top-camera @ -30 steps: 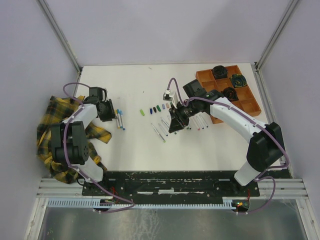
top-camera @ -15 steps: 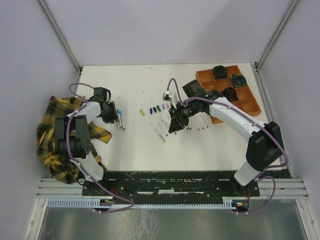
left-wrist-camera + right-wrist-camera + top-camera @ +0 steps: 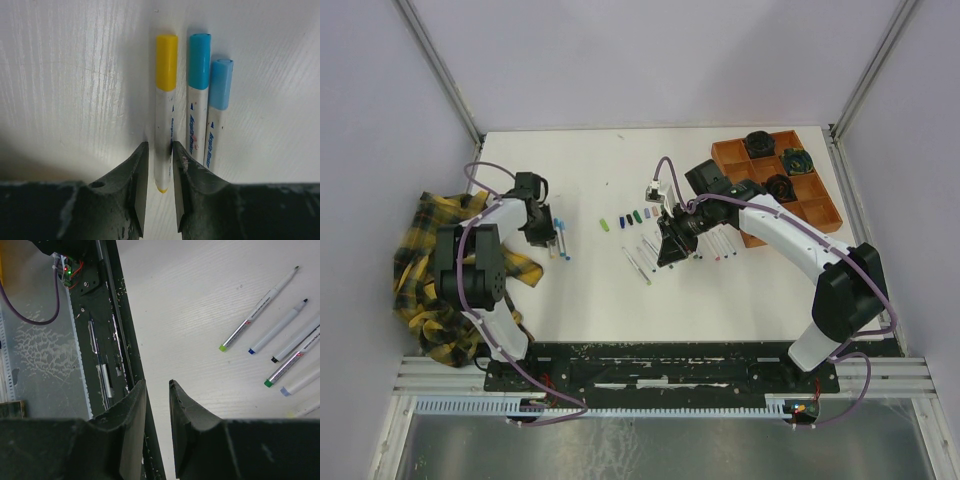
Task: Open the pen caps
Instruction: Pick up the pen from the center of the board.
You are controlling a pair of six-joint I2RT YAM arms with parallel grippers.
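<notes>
Three capped pens lie side by side on the white table, their pen caps yellow, blue and light blue. My left gripper straddles the lower barrel of the yellow-capped pen; its jaws are still slightly apart, with a thin gap on the left side. From above, the left gripper sits beside these pens. Several loose caps lie in a row mid-table. My right gripper hangs open and empty over uncapped pens.
Uncapped pens lie fanned out to the right of the right gripper. An orange tray holding black round objects stands at the back right. A yellow plaid cloth is heaped at the left edge. A small white part of the right gripper shows behind the caps.
The left wrist has shifted slightly toward the capped pens and its jaws have narrowed around the yellow-capped pen. The right arm has not moved.
</notes>
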